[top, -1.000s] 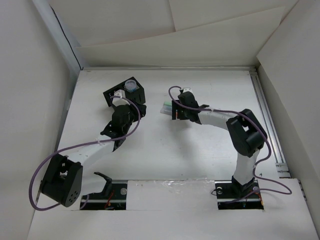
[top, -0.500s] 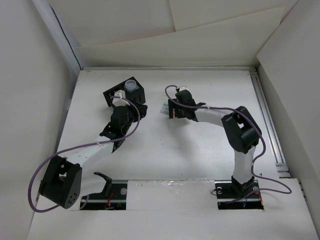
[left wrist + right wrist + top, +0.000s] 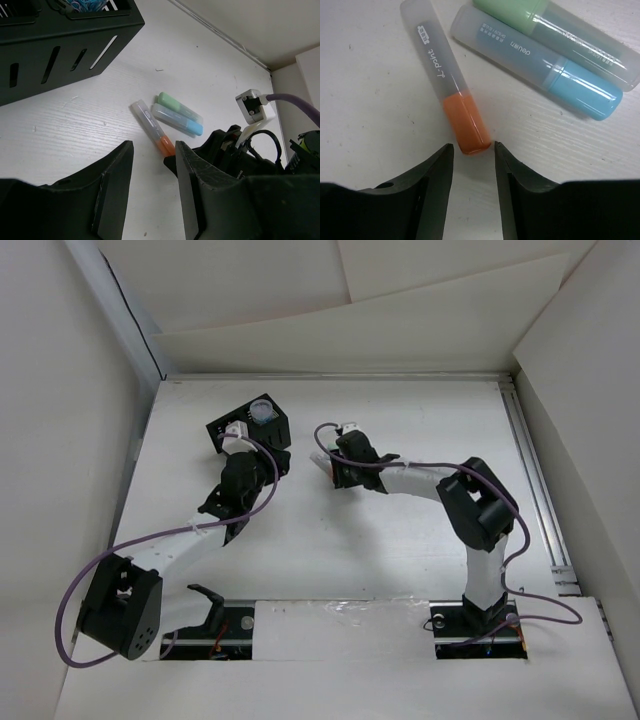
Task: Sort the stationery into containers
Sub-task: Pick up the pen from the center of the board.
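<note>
1. My right pincer [image 3: 472, 148] sits at the bottom of its frame, released, with its fingers apart.
2. Just beyond the tips lies 1 frosted plastic bar with an orange end [image 3: 445, 80]. That end is at the mouth of the gap, ungripped.
3. Further up, toward the upper right, 1 blue-ended bar [image 3: 535, 62] and 1 green bar [image 3: 555, 25] lie side by side, touching.
4. My left pincer [image 3: 154, 150] is released too, holding nothing. The black slotted plastic box [image 3: 60, 45] fills its frame's upper left.

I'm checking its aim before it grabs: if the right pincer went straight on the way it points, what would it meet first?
Most likely the orange highlighter: its orange end lies just ahead of the right pincer, in line with the gap, though depth is unclear.
</note>
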Controlling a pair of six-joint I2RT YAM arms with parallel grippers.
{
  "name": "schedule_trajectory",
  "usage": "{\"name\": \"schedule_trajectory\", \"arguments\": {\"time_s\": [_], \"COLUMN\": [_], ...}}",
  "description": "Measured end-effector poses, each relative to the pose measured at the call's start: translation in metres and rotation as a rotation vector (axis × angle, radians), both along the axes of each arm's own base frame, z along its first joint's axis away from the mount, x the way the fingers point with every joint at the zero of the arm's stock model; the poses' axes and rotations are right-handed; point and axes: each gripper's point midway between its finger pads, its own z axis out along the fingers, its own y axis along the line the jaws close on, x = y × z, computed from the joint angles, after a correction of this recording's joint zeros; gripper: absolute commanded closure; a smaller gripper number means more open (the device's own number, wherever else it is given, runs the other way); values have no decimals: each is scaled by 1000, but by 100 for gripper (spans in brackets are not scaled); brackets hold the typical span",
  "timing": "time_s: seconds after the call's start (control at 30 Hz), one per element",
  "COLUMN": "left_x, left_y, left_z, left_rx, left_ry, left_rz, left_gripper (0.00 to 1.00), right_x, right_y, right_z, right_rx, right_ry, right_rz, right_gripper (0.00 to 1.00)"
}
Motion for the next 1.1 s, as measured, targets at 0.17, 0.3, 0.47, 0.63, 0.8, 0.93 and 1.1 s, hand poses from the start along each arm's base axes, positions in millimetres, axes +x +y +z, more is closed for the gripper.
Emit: {"name": "schedule_trajectory", "arguments": {"time_s": [0.17, 0.3, 0.47, 0.63, 0.8, 0.93, 1.1], "left_x": [0, -1, -1, 0, 0, -1, -3], "left_y": [0, 1, 4, 6, 6, 6, 1], "left_z": [-1, -4, -5, -5, -6, -7, -8], "left_rx": [2, 6, 9, 8, 4, -2, -16], "left_ry": [5, 15, 20, 20, 27, 34, 43], "left_rz": [1, 4, 11, 18, 20, 21, -2], "left_gripper": [66, 66, 66, 66, 66, 66, 57], "right_x": [1, 5, 14, 13, 11, 0, -26], "right_y": [-1, -1, 5, 7, 10, 12, 18], "right_z": [0, 0, 0, 0, 0, 1, 21], "right_rx": [-8, -17, -15, -18, -9, 7, 40], "right_ry": [-7, -14, -25, -26, -30, -20, -18], "right_rz": [-8, -13, -13, -8, -1, 24, 87], "right_gripper": [39, 39, 49, 73, 86, 88, 91]}}
